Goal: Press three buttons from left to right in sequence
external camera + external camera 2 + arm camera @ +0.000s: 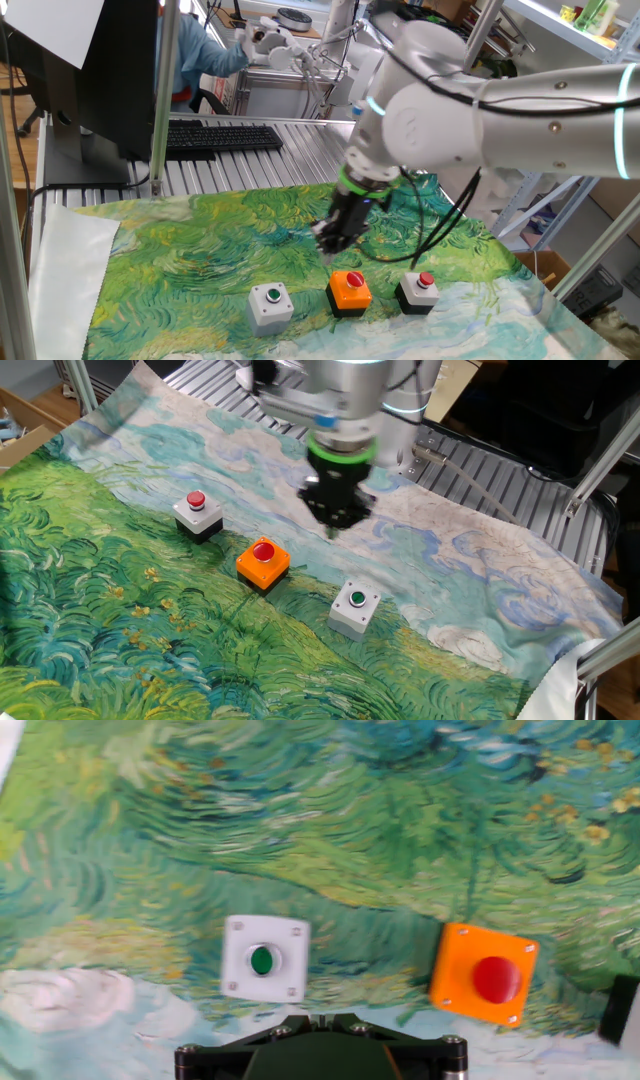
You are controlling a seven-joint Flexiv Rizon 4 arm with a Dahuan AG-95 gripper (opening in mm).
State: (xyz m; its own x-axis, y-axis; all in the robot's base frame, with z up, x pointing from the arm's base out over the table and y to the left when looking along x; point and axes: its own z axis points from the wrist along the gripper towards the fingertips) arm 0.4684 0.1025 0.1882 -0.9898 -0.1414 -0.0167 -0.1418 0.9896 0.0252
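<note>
hand view: grey-and-black square button box (pixel 622 1010) was cut off by right edge, cap unseen | gripper (pixel 322 1055) base filled bottom edge, fingertips hidden | picture blurred | fixed views: fingertips too small to tell

So the gripper (pixel 333 240) hangs over the painted cloth (pixel 200 250), pointing down, above the gap between the orange box with the red cap (pixel 349 291) and the box with the green cap. Grey box with green cap (pixel 270 306) sits to its left, grey box with black base and red cap (pixel 417 292) to its right. Keyboard (pixel 222 138) behind.
</note>
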